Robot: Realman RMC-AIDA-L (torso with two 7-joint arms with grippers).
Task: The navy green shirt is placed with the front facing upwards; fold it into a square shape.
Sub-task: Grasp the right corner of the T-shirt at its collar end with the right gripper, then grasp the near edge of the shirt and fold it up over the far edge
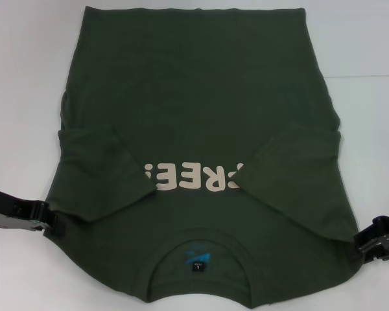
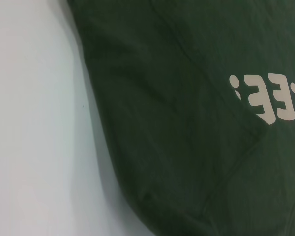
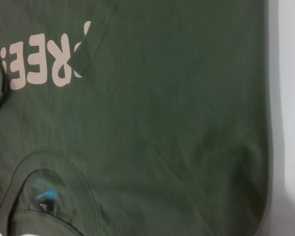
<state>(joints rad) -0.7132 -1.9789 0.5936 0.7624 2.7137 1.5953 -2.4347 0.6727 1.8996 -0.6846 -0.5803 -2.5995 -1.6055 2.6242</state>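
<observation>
Apparently, shirt (image 1: 201, 110) between left gripper (image 1: 48, 219), right gripper (image 1: 366, 245).

White table (image 1: 26, 78): plain, matte, uniform surface. In the head view it shows in the upper left and upper right corners, along both side edges, and as narrow strips at the lower left and lower right of the frame. A faint straight line crosses it at the right, about a quarter of the way down. Left wrist view: white surface fills the left part of the frame.
</observation>
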